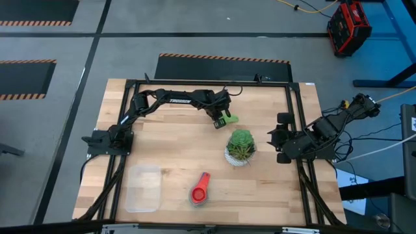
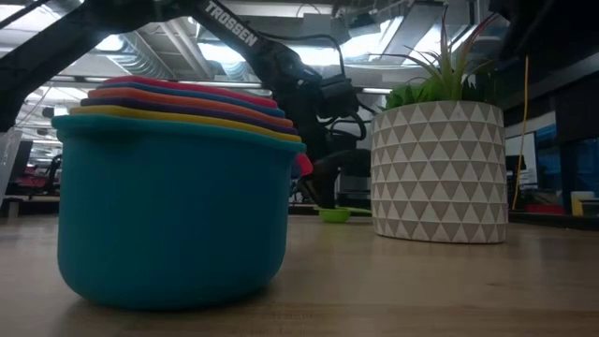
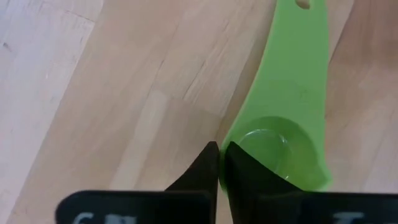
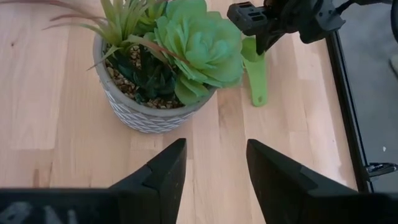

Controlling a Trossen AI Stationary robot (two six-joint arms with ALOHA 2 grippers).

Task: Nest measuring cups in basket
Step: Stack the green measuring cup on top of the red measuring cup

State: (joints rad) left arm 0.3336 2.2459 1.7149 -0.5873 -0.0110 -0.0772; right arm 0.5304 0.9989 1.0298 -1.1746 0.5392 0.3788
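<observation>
Left claw point(image 3: 219, 163) closed beside green cup point(image 3: 283, 118) (seemingly ungripped), bare wood around.

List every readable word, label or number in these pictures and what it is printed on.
"TROSSEN": white letters on the dark arm in the low view.
White marks on the left gripper body in its wrist view: cut off, unreadable.
White marks on the right gripper body in its wrist view: cut off, unreadable.
Nothing else readable.
</observation>
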